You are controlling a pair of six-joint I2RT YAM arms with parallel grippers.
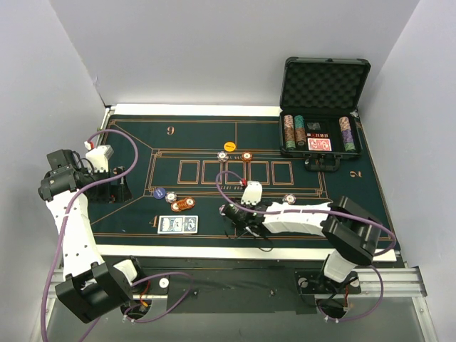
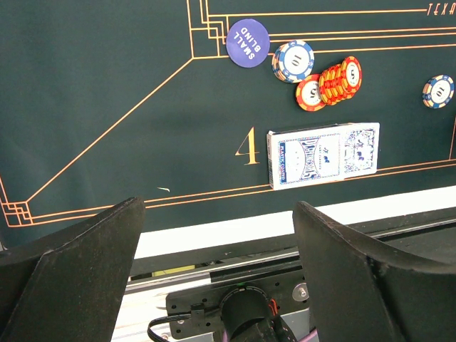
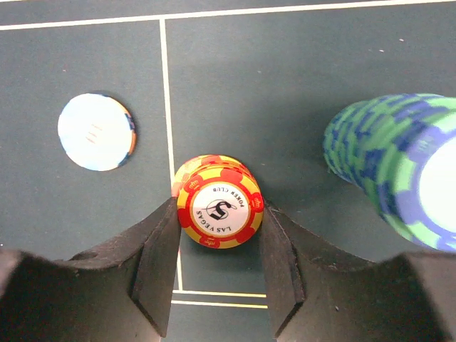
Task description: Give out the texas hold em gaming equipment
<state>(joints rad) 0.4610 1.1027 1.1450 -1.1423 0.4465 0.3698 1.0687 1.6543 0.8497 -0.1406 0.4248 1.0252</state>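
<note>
My right gripper (image 3: 219,214) is shut on a short stack of orange and yellow poker chips (image 3: 214,174) that rests on the green felt, one finger pressed to each side. A tall teal chip stack (image 3: 385,164) stands close on its right, and a single white chip (image 3: 96,132) lies to its left. In the top view the right gripper (image 1: 236,214) sits near the mat's front middle. My left gripper (image 2: 221,278) is open and holds nothing, over the near table edge. Beyond it lie a blue-and-white card box, an orange chip stack (image 2: 331,82), a white-blue chip (image 2: 293,61) and a dark blue "small blind" disc (image 2: 248,43).
The open black foam-lined case (image 1: 324,107) stands at the back right, with chip rows and a red-backed deck (image 1: 320,144) inside. Loose chips (image 1: 246,156) and an orange disc (image 1: 229,146) lie at the mat's middle back. Another chip (image 1: 289,199) sits beside the right forearm.
</note>
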